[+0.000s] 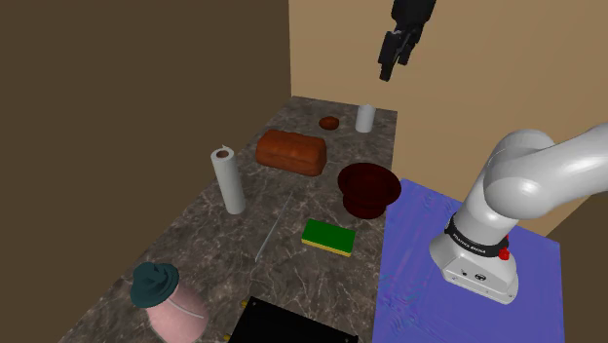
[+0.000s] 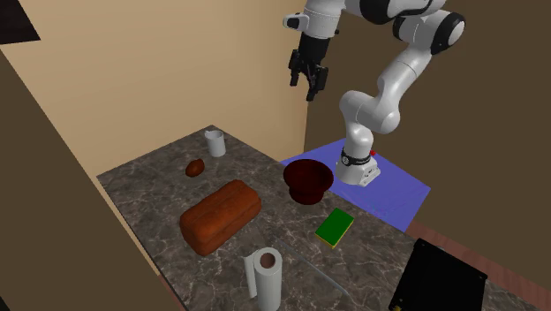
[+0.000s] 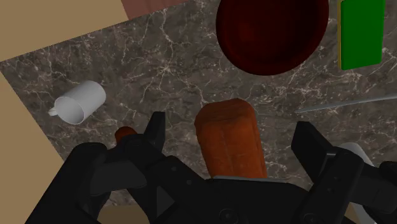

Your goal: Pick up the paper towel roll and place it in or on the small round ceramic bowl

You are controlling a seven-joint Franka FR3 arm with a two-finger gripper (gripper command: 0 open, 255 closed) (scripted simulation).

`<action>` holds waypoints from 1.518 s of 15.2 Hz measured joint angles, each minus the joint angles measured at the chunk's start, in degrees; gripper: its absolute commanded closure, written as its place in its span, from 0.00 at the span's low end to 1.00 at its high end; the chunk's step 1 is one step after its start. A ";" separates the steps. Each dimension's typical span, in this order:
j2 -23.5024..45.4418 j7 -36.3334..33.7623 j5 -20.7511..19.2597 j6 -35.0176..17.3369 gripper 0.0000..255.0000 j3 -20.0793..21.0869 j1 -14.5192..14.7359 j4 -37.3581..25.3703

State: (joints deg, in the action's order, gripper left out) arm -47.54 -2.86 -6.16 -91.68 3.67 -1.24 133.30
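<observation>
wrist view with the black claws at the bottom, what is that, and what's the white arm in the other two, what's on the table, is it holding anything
The white arm is a robot standing on a flat blue surface. The black claws are its gripper, which works as its hand.

The shoulder view looks down from beside the robot. The second exterior view faces it across the counter. The wrist view comes from a camera on the hand, looking down past its two fingers.

On the counter are an upright paper towel roll, a brown loaf, a dark red bowl, a green sponge, a white mug and a small brown lump.

The gripper hangs high above them, open and holding nothing.
</observation>
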 measured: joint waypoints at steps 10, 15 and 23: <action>9.41 -7.99 4.38 -11.85 0.00 6.27 1.87 1.46; 16.50 -13.13 5.92 -18.75 0.00 10.52 2.67 0.34; 30.46 -21.56 4.77 -28.12 0.00 16.96 2.86 -5.68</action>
State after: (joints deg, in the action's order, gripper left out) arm -17.08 -24.43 -1.38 -119.80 20.63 1.62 127.61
